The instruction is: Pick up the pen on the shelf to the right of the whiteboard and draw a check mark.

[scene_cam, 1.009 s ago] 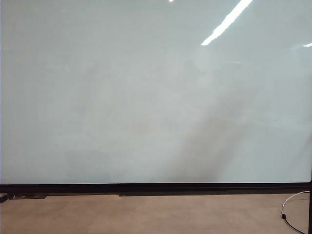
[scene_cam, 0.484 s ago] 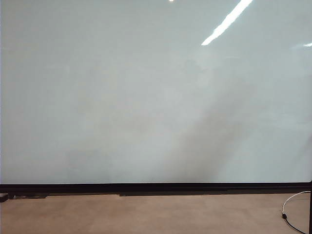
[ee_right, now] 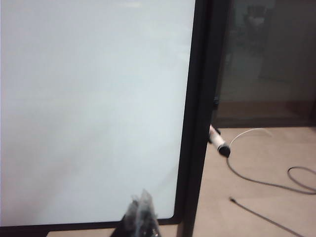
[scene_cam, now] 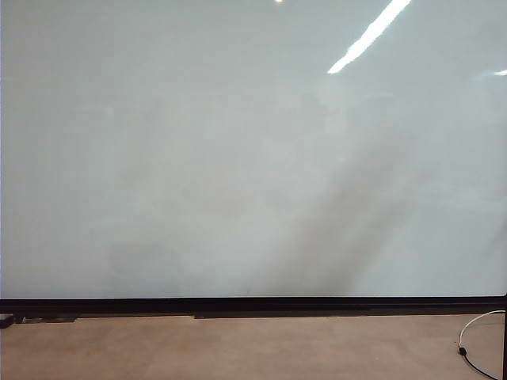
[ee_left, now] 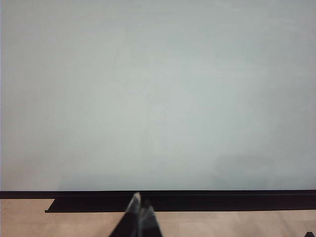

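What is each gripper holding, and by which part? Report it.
Nothing is held. The left gripper and the right gripper are both shut and empty, facing the whiteboard. The pen sticks out untouched beyond the board's right edge.

Each claw shows dark, tapered fingertips, greyish at the ends.

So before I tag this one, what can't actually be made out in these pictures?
- Pen, right wrist view: only one end shows; the whiteboard frame hides the rest and any shelf.
- Exterior view: neither arm nor the pen appears, both out of frame.
- Left gripper and right gripper: only blurred fingertips, cut off by the frame edge; they look shut and empty.
- Check mark: none visible in any view.
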Robot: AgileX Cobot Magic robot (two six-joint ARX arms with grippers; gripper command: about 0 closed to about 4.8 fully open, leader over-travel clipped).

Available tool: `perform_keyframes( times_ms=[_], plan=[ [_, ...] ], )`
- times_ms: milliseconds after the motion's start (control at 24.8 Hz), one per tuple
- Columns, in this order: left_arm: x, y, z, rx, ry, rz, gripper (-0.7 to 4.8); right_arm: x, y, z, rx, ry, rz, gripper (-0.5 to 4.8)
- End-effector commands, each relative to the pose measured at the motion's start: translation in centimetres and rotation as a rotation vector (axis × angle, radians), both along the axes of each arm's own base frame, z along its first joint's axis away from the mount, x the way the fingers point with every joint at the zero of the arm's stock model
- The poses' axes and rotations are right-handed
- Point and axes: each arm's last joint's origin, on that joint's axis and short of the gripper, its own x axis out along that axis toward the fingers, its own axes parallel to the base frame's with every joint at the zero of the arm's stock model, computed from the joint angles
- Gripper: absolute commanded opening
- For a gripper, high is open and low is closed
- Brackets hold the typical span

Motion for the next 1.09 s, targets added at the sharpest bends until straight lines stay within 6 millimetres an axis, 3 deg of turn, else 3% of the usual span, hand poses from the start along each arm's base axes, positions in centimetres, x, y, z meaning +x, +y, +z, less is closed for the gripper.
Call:
perform_keyframes(
  times_ms=[40, 242, 484, 606, 888, 1090],
  plan=[
    [0.0, 0.0, 0.2, 0.004, -0.009, 0.000, -0.04, 0.4, 0.0, 1.3, -0.048, -0.024, -0.016, -0.05],
    [0.0, 0.0, 0.2, 0.004, -0.010, 0.000, -0.04, 2.0, -0.1, 2.4, -0.079, 0.034, -0.019, 0.03],
    [0.0, 0.0, 0.2, 0.004, -0.009, 0.000, -0.05, 3.0, -1.0, 2.9, -0.092, -0.025, -0.016, 0.68],
    [0.0, 0.0, 0.2, 0.004, -0.010, 0.000, -0.05, 3.1, -1.7, 2.7, -0.093, -0.013, -0.018, 1.27],
    [0.0, 0.0, 0.2, 0.004, -0.009, 0.000, -0.04, 2.7, -4.2, 3.0, -0.087, -0.045, -0.044, 1.34],
    [0.0, 0.0, 0.2, 0.004, -0.009, 0.000, -0.04, 3.5, -5.0, 2.7, -0.066, -0.046, -0.040, 1.58]
  ],
)
